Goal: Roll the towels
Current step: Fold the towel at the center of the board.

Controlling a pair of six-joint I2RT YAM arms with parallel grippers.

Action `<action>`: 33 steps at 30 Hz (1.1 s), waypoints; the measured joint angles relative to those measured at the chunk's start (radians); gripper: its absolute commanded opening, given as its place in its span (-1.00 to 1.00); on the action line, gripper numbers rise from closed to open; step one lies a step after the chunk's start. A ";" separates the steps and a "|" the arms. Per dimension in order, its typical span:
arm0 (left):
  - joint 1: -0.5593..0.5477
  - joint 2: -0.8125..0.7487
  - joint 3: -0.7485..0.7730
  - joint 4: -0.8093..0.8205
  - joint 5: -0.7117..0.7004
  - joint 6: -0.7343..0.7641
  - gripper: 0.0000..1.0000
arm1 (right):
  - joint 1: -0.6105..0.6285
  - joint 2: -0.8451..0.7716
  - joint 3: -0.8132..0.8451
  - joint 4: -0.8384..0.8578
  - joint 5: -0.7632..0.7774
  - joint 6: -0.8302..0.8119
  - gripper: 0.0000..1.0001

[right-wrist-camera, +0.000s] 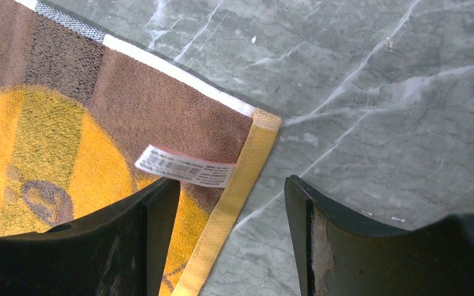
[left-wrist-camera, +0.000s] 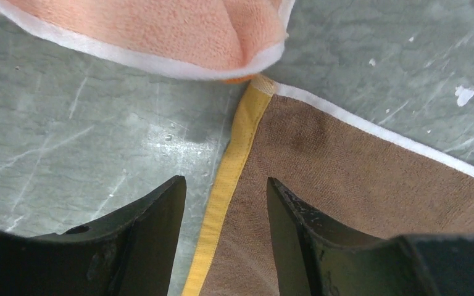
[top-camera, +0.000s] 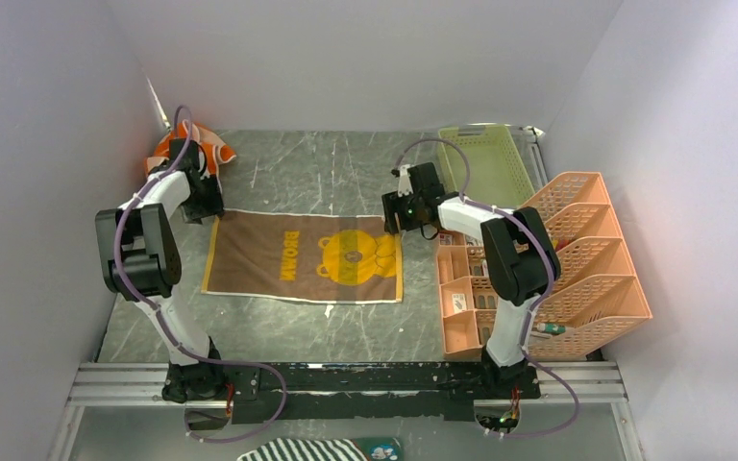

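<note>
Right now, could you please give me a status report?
Left claw open, right claw open, astride far corners of flat brown terry towel, not yet rolled. Crumpled orange plush towel lies at its left corner.

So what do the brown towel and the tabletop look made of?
Brown towel: likely cotton terry, matte, with visible fuzzy pile and a woven yellow hem. Tabletop: grey marble-look stone or laminate, smooth, slightly glossy, white-veined; can't tell which.
</note>
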 measured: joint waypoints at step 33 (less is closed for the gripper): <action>0.019 -0.016 -0.021 0.013 0.035 0.011 0.21 | -0.033 -0.056 -0.103 0.135 -0.050 0.046 0.21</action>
